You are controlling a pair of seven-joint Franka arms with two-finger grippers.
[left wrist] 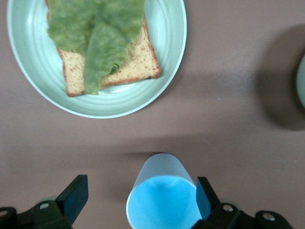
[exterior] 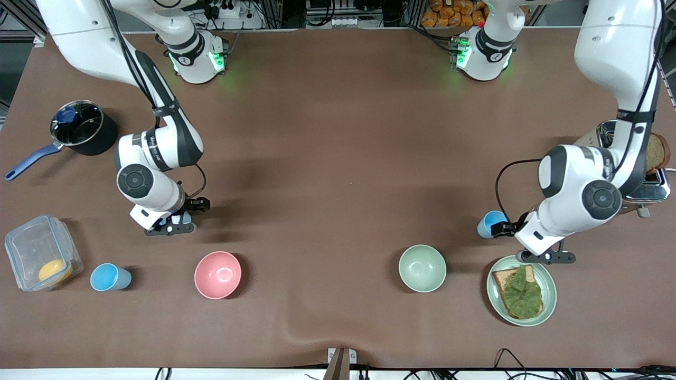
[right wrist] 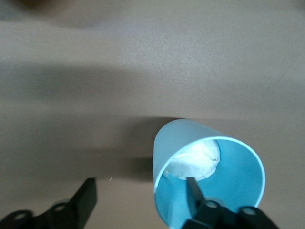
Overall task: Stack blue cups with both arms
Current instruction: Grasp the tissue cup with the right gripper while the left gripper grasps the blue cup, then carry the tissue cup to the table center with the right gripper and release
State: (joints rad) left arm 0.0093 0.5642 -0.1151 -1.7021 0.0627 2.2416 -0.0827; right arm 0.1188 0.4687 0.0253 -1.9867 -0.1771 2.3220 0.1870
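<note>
The sky-blue cup [left wrist: 159, 191] stands on the counter [exterior: 338, 158], well apart from the pink bowl [exterior: 217, 274] toward the left arm's end and a little farther from the front camera. The left gripper [left wrist: 140, 191] is still above it, fingers [left wrist: 74, 195] wide apart, with no squeeze on it.

The paler cup [right wrist: 190, 143], whitish at the bottom inside, sits near the pink bowl, tucked under the right wrist in the front view. The right gripper [right wrist: 139, 187] is at it with one finger in front of its mouth and the other clear outside. The fingers stand apart, and I see no firm hold.

A third blue cup [exterior: 110, 277] rests beside the pink bowl toward the right arm's end, untouched.

By my reading, the task is at its start. Both arms are reaching for a cup, but nothing is lifted. Grasping, bringing the cups together and nesting them all remain.
</note>
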